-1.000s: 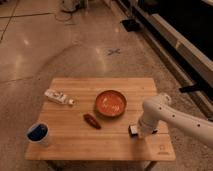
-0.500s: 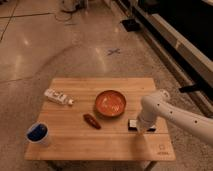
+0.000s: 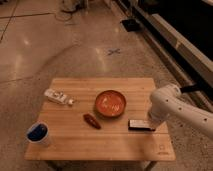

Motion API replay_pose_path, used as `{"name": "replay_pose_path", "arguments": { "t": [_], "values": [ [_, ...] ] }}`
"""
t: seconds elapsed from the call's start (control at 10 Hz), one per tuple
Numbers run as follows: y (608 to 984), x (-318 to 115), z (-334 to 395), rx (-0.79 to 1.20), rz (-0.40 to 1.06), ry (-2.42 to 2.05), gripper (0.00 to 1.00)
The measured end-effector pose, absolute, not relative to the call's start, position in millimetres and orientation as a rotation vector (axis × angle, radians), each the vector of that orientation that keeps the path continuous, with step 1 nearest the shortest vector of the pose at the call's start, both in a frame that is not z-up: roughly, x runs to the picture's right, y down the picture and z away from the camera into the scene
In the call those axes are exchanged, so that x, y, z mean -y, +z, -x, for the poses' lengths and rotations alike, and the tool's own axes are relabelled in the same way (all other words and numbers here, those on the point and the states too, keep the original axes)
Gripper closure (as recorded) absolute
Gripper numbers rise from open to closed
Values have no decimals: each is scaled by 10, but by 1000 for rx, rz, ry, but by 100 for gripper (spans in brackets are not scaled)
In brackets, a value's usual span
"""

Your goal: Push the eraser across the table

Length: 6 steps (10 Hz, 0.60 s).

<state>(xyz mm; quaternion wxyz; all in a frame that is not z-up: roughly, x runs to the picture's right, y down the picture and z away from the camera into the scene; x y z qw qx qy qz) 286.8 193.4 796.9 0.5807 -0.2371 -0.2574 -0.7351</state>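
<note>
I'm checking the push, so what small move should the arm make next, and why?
Probably keep moving the raised gripper rightward in view, away from the eraser, over the light wooden slatted table. It is up near the right end of the flat black-edged eraser.

Left of the gripper [image 3: 150,122] and the eraser [image 3: 139,124] beside it, the red oblong [image 3: 91,120] lies on the table, bowl [image 3: 110,104] near
</note>
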Motion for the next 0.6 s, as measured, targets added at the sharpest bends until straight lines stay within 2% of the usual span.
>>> {"name": "replay_pose_path", "arguments": {
  "t": [0.6],
  "values": [
    [8327, -1878, -3212, 546, 568, -1702, 100]
  ]
}}
